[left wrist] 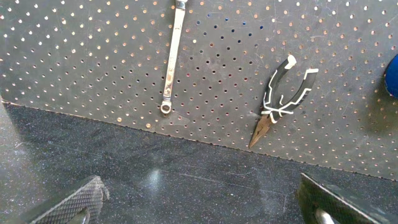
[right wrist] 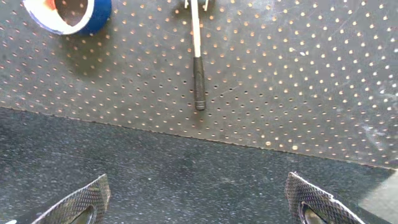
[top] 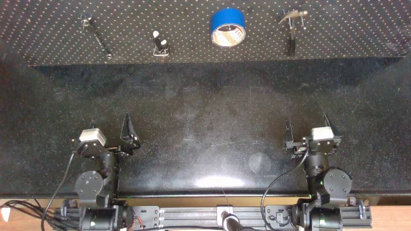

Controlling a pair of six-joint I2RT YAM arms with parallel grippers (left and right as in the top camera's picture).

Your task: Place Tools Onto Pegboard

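The left pincer (left wrist: pixel 202 202) and right pincer (right wrist: pixel 199 202) stand wide, holding nothing, low over the table (top: pixel 205 109). On the far pegboard (top: pixel 359 32) hang wrench (left wrist: pixel 172 56), pliers (left wrist: pixel 283 93), tape roll (right wrist: pixel 68 12) and hammer (right wrist: pixel 198 68). Placement appears finished; hook seating is probably sound, though too small to confirm. Inspect each tool without touching the board.

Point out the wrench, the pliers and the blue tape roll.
wrench (left wrist: pixel 173 56), left wrist view, middle of its shaft.
pliers (left wrist: pixel 272 113), left wrist view, at the pivot.
blue tape roll (top: pixel 226 17), top view, blue outer band.
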